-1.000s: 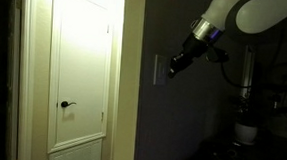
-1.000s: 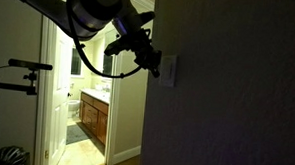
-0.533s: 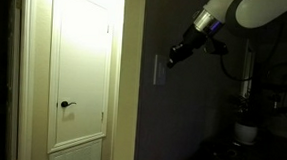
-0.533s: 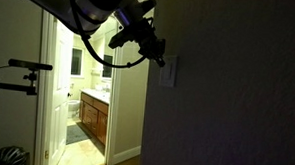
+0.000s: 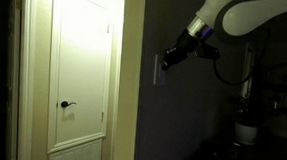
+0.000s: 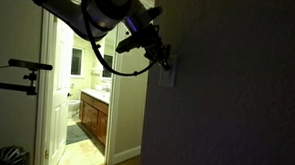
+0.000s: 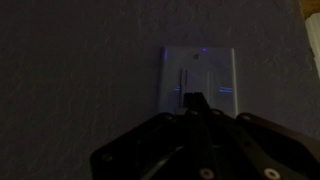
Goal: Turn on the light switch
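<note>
The light switch (image 7: 196, 78) is a pale upright plate on a dark wall, with a vertical slider in its middle. It also shows in both exterior views (image 5: 156, 68) (image 6: 168, 72). My gripper (image 7: 192, 101) is shut, its two fingertips pressed together into one tip that points at the slider's lower part. In both exterior views the gripper (image 5: 169, 61) (image 6: 162, 60) is at the plate, at or very near its face. The room on this side of the wall is dark.
A lit white door (image 5: 82, 66) with a black lever handle (image 5: 67, 105) stands beside the wall. A lit doorway (image 6: 93, 80) opens onto a bathroom vanity (image 6: 94, 115). A tripod arm (image 6: 18, 65) and dark equipment (image 5: 246, 116) stand nearby.
The gripper has moved up and in toward the wall, from just below and off the switch plate to right at it. The room is still dark.
</note>
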You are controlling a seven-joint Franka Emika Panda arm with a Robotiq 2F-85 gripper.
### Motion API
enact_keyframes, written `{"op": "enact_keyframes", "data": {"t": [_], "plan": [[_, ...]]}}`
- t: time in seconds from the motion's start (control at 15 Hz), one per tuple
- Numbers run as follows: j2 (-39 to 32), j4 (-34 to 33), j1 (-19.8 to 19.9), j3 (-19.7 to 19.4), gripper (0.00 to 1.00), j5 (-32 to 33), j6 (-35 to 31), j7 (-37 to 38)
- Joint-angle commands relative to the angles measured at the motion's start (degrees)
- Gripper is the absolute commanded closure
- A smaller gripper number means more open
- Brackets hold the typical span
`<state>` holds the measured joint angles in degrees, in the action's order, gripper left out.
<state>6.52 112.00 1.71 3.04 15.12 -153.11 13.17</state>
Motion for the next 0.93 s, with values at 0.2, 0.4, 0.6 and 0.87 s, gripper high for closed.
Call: {"op": "enact_keyframes", "data": {"t": [0.2, 0.4, 0.6, 0.87], "plan": [[-1.9, -1.0, 0.7, -0.3, 0.96, 1.3, -3.0, 3.3], [0.1, 0.3, -0.5, -0.1, 0.95, -0.6, 1.2, -0.6], [3.0, 4.4, -3.3, 0.0, 0.96, -8.9, 7.7, -11.1], [4.8, 7.9, -4.9, 0.0, 0.96, -14.4, 16.6, -16.8]]}}
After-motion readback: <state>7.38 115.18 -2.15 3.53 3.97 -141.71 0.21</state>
